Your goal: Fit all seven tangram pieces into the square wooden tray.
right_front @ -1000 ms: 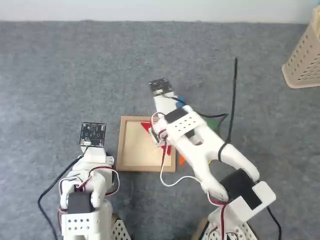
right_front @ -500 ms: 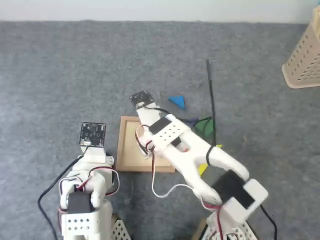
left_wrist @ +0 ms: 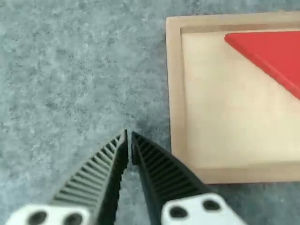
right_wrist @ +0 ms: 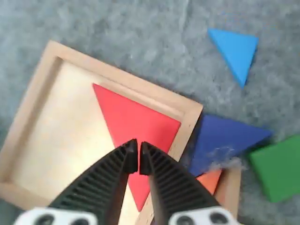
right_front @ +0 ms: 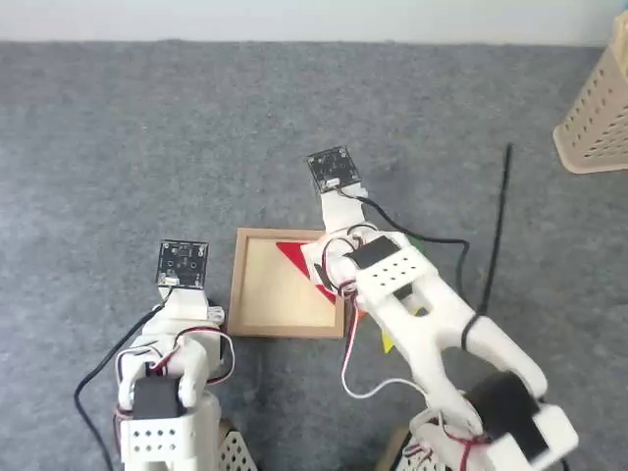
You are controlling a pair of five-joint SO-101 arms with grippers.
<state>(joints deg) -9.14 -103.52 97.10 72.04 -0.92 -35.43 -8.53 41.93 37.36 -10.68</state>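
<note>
The red triangle [right_wrist: 136, 124] lay flat inside the wooden tray [right_wrist: 33, 105], tucked toward one corner, directly beneath the tips of your right gripper [right_wrist: 138, 152], whose jaws were pressed together on nothing. It looked thin, rigid, light and smooth, so I'd judge it slides readily; nudge an edge, or pinch across two sides. Just past the rim nearest those tips sat the dark blue triangle [right_wrist: 225, 138], an orange piece [right_wrist: 209, 180] and a green square [right_wrist: 276, 171], with the light blue triangle [right_wrist: 234, 44] farther out. Your left gripper [left_wrist: 129, 139], likewise closed and empty, hung over the carpet [left_wrist: 70, 70] beside the tray's opposite side.
</note>
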